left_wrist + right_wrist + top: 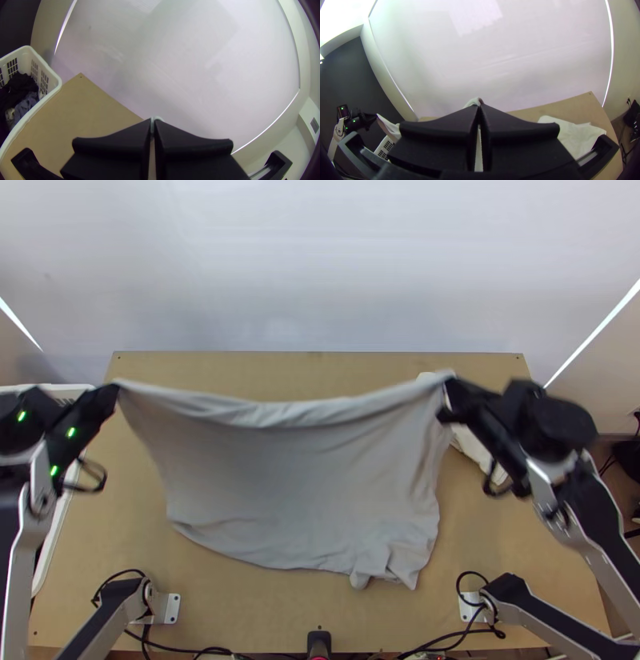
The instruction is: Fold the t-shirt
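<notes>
In the top view the light grey t-shirt (pixel 296 476) hangs stretched between both grippers, its upper edge raised and sagging slightly, its lower part resting on the table with a rumpled bit at lower right. My left gripper (pixel 117 394) is shut on its upper left corner, my right gripper (pixel 446 398) on its upper right corner. In the left wrist view a bit of t-shirt (pixel 156 118) pokes out at the tips of the left gripper (pixel 152 125). Likewise, the right wrist view has cloth (pixel 473 102) pinched at the right gripper (pixel 480 108).
A white cloth (pixel 578 135) lies on the table's right part, partly behind the right gripper in the top view. At the left edge stands a white basket (pixel 50 71) holding dark clothes. The wooden table (pixel 200 604) has cables along its near edge.
</notes>
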{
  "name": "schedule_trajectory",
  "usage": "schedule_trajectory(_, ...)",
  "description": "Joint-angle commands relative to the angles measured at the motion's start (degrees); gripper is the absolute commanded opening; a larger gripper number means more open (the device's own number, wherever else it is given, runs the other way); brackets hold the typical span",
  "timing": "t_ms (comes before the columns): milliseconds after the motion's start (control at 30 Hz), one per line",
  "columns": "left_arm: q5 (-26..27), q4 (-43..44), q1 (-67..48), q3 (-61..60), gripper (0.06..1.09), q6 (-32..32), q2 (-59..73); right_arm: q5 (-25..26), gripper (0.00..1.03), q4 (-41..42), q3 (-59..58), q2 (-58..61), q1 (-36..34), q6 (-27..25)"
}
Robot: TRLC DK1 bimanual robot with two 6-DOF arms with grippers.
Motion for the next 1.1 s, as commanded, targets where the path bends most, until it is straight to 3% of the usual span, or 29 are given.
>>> schedule_trajectory(0,-3.04,8.0,-4.46,11.8,0.09,1.34,19.08,-0.02,0.03,8.84,12.77,16.77,-3.47,-0.49)
schedule_trajectory(233,-4.36,1.58,-3.85,49.6,0.09,2.74,44.65,-0.11,0.03,5.94,40.37,35.4,-9.36,-0.93)
schedule_trajectory(367,-5.24,-2.99,-4.11,67.61,0.09,2.3,49.14,-0.11,0.03,3.57,49.68,36.19,-9.8,-0.49)
schedule_trajectory(667,-10.16,-2.99,-4.99,59.26,0.09,-0.33,27.25,-2.22,0.03,-10.14,53.99,17.65,-5.84,3.9)
schedule_trajectory(900,-10.69,-11.78,-2.0,54.96,0.09,-2.0,9.67,-7.31,0.03,-30.36,60.41,5.43,-4.61,5.57)
schedule_trajectory(1067,-10.16,-16.26,0.11,51.88,0.09,-1.65,4.84,-6.96,0.03,-37.21,62.6,2.71,-4.87,5.31)
